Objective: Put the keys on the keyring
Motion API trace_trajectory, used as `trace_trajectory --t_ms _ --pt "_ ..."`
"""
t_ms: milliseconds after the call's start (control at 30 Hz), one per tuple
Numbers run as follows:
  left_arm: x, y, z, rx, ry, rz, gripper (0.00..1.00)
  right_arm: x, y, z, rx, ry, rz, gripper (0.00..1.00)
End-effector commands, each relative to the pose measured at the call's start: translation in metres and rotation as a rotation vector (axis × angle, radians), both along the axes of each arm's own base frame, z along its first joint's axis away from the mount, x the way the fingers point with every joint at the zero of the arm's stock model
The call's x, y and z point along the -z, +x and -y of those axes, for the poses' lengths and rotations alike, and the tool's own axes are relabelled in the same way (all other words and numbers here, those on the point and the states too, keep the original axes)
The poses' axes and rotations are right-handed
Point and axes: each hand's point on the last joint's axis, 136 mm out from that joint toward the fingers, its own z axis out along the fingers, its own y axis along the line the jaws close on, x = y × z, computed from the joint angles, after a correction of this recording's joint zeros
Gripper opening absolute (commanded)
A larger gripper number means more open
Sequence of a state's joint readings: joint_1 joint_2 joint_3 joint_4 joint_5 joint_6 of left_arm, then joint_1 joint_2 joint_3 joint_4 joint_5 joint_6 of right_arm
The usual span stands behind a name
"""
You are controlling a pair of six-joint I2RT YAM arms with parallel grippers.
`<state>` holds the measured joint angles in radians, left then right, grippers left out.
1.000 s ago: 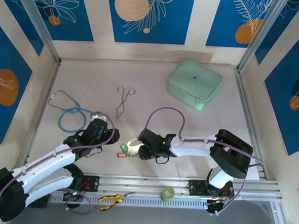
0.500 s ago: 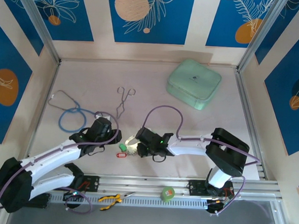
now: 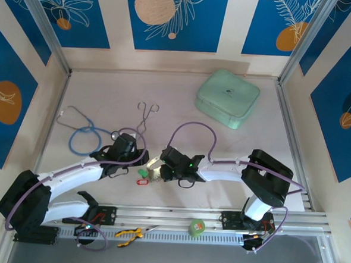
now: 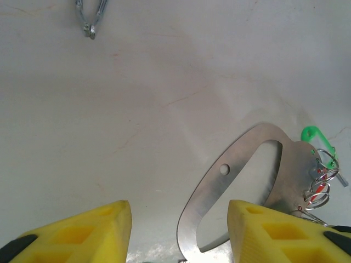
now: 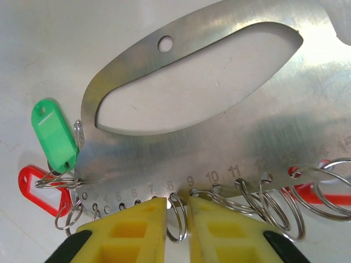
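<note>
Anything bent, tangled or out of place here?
Nothing stands out. The steel plate looks unbent, its split rings sit in the numbered holes, the green tag and red tag hang at one end; right pincer is closing on one ring.

green key tag (image 5: 54,134), red key tag (image 5: 38,192), silver keyring (image 5: 263,126), mint case (image 3: 227,99)

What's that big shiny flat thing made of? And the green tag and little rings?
The flat plate looks like brushed metal, maybe steel: silvery, dull reflections, stamped numbers. The green tag seems to be glossy plastic, smooth and bright. The little rings look like thin shiny metal wire.
</note>
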<state>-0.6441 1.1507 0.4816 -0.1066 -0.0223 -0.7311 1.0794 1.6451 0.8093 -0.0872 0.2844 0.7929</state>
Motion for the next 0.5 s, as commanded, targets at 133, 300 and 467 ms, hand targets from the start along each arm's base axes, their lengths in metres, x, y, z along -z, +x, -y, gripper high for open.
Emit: trace_trajectory --t_ms 133,300,467 --pt "-0.0126 0.0051 0.0101 0.026 -0.03 0.034 0.5 0.0118 -0.0019 0.0001 -0.018 -0.014 -0.023 0.14" --pt "-0.0138 0.0049 0.0083 0.022 -0.029 0.038 0.5 0.0128 -0.0019 -0.0013 -0.02 -0.012 -0.03 0.12" --pt "-0.0136 0.0043 0.0071 0.019 -0.025 0.038 0.5 0.0119 -0.0018 -0.0022 -0.021 -0.008 -0.034 0.06"
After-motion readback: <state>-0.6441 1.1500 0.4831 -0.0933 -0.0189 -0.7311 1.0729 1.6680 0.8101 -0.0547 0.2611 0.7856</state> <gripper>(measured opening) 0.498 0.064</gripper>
